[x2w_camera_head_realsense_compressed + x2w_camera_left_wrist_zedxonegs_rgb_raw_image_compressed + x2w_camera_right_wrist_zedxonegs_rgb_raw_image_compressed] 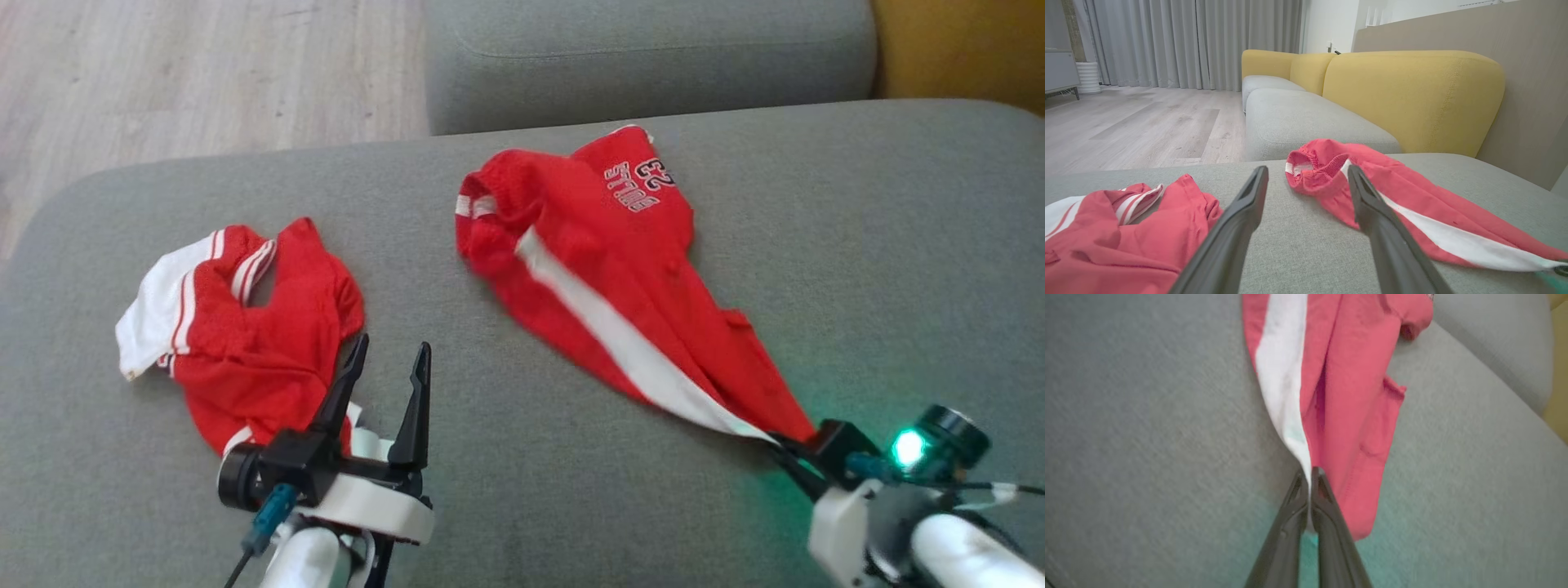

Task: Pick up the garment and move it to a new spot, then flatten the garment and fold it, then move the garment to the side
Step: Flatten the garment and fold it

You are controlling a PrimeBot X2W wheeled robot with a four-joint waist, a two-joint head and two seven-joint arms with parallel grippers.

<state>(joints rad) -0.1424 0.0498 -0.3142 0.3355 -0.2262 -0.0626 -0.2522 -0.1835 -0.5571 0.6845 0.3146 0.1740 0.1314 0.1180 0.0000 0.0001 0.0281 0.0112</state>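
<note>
Two garments are lying on the grey sofa seat (pixel 857 245), well apart from each other.

Item 1: red shorts (pixel 604 278), white side stripe, "BULLS 23" print at the far end. They are lying crumpled on the right half of the seat, drawn out into a long wedge that is narrowing toward the robot. The bunched waistband is sitting at the far left of the wedge.

Item 2: red-and-white garment (pixel 261 335), striped trim, heaped on the left half of the seat. Nothing is gripping it.

Item 3: right claw (pixel 788 447). It is pinching tight on the near tip of the shorts, with the end of the white stripe running in between its fingers.

Item 4: left claw (pixel 392 347). It is hanging with its fingers spread wide and carrying nothing, just beside the near edge of the heaped garment. I cannot tell whether it is touching the cloth.

Progress, as I am judging it: the first step is under way. The shorts are gripped at one end, but most of the cloth is resting on the seat and looks unlifted. Carrying to a new spot, flattening, folding and setting aside all appear to be left.

Containers: I am finding none to enter; both garments are lying straight on the upholstery.
</note>
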